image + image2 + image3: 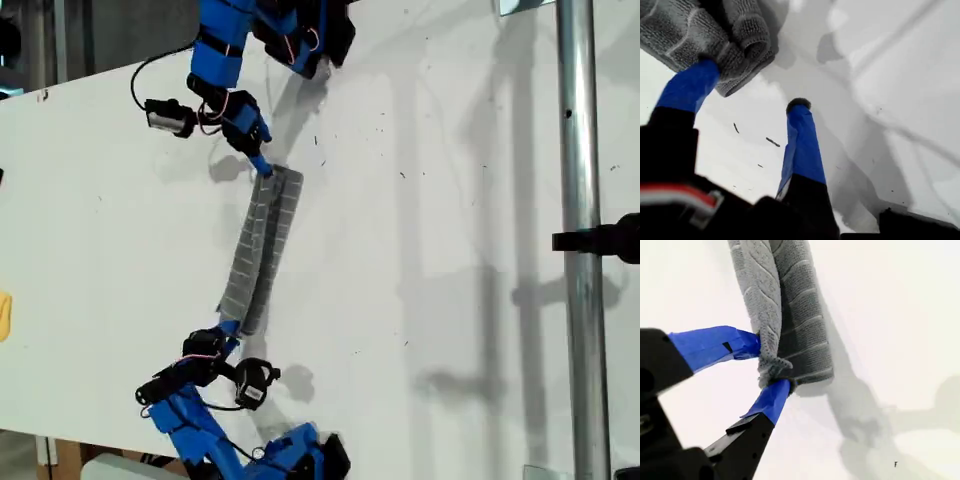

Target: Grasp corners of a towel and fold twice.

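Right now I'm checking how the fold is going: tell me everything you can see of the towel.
The towel is grey soft terry-like cloth with pale stripes, folded into a long narrow band on the white table. It stretches between the two arms. My second gripper pinches a bunched corner at one end. At the other end, one of my first gripper's fingers touches the cloth, while the other stands apart from it on the bare table.
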